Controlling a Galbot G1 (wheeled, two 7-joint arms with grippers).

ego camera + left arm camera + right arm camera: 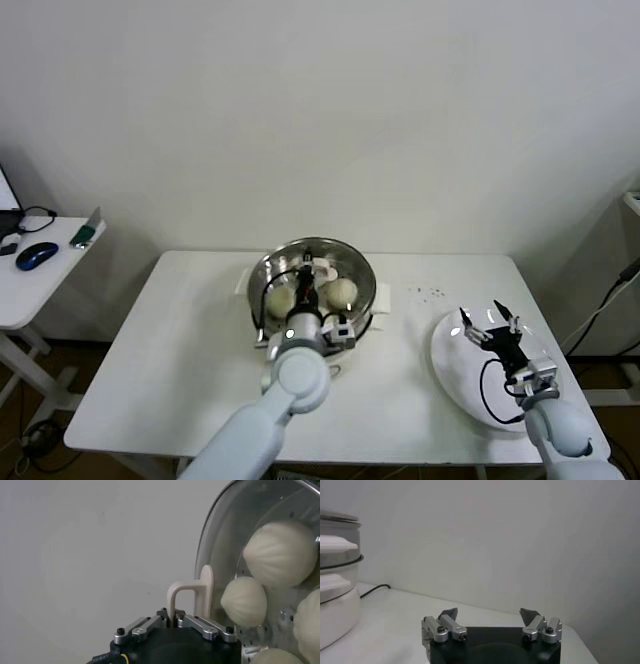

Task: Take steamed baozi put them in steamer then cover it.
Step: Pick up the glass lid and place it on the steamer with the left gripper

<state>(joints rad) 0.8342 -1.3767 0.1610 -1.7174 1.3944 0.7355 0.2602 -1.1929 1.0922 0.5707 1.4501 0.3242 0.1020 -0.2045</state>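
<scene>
Over steamer (365,300) rim, lid (315,262) in left end effector (318,268)

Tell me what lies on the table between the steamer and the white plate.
In the head view, only bare white table, with a few small dark specks toward the far edge, between the steamer and the plate.

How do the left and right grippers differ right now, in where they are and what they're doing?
The left gripper is over the steamer, while the right gripper hangs above the white plate.
The left gripper is shut on the glass lid's handle, with baozi visible through the lid; the right gripper is open and holds nothing.
Both are black with silver fingers.
</scene>
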